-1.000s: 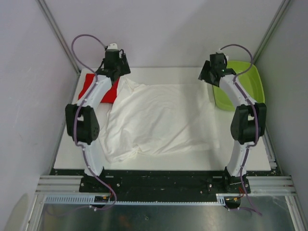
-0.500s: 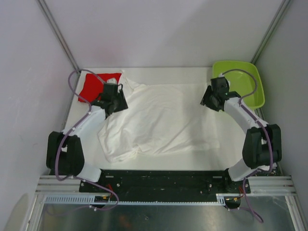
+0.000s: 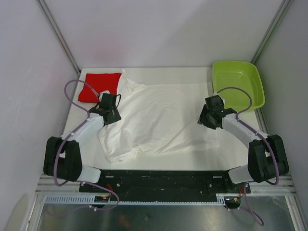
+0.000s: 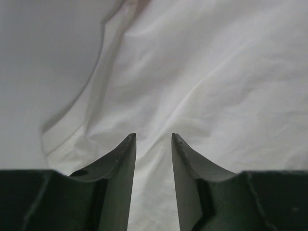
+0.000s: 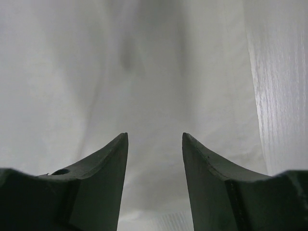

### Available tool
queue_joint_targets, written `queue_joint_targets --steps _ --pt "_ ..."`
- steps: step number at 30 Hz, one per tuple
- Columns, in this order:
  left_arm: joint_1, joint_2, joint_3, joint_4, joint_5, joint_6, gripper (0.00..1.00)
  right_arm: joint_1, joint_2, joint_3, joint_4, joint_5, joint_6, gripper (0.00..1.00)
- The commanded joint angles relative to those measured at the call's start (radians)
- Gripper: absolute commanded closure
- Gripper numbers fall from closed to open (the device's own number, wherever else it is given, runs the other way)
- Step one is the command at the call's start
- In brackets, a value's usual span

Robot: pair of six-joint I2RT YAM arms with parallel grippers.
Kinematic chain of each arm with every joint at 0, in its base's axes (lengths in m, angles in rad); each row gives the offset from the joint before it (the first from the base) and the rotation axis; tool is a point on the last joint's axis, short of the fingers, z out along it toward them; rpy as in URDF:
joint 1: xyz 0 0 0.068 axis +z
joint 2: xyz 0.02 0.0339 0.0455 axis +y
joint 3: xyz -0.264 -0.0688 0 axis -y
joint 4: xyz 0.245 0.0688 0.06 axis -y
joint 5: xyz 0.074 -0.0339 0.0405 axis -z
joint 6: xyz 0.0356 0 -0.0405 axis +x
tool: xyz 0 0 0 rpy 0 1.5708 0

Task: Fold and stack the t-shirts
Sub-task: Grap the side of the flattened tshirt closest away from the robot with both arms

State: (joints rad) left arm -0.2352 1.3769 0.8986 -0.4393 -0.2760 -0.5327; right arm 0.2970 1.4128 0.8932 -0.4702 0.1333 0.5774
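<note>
1. The white t-shirt (image 3: 163, 118) lies spread and rumpled across the middle of the tabletop (image 3: 168, 74). Both wrist views show only part of it, cut off at the frame.
2. The left gripper (image 3: 111, 115) covers its left edge and the right gripper (image 3: 207, 118) its right edge. Each has its jaws apart over the cloth, and whether they touch it cannot be made out.
3. The red t-shirt (image 3: 100, 86) sits folded at the far left corner, with a cable crossing its near edge.
4. A green tray (image 3: 238, 62) stands at the far right corner. Pale walls enclose the tabletop.

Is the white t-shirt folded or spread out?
Spread out: the white t-shirt lies wide and wrinkled over the table, not in a compact fold.
</note>
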Motion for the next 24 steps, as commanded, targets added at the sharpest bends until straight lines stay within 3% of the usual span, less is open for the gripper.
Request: queue_joint_targets --steps 1,5,8,15,18,24 --pt "0.019 0.076 -0.018 -0.013 -0.017 -0.052 0.61 -0.026 -0.034 -0.037 0.060 -0.001 0.018 0.47" --pt "0.024 0.146 0.001 -0.009 -0.041 -0.079 0.56 -0.046 -0.015 -0.058 0.091 -0.021 0.014 0.45" --pt "0.024 0.243 0.053 -0.010 -0.053 -0.087 0.59 -0.051 0.033 -0.060 0.125 -0.028 0.012 0.44" --pt "0.024 0.374 0.181 -0.011 -0.120 -0.043 0.90 -0.076 0.147 -0.060 0.195 -0.052 0.015 0.43" --pt "0.026 0.413 0.262 -0.011 -0.144 -0.008 0.98 -0.078 0.199 -0.044 0.216 -0.048 0.013 0.45" --pt "0.028 0.502 0.409 -0.010 -0.174 0.068 1.00 -0.079 0.353 0.053 0.229 -0.037 0.006 0.66"
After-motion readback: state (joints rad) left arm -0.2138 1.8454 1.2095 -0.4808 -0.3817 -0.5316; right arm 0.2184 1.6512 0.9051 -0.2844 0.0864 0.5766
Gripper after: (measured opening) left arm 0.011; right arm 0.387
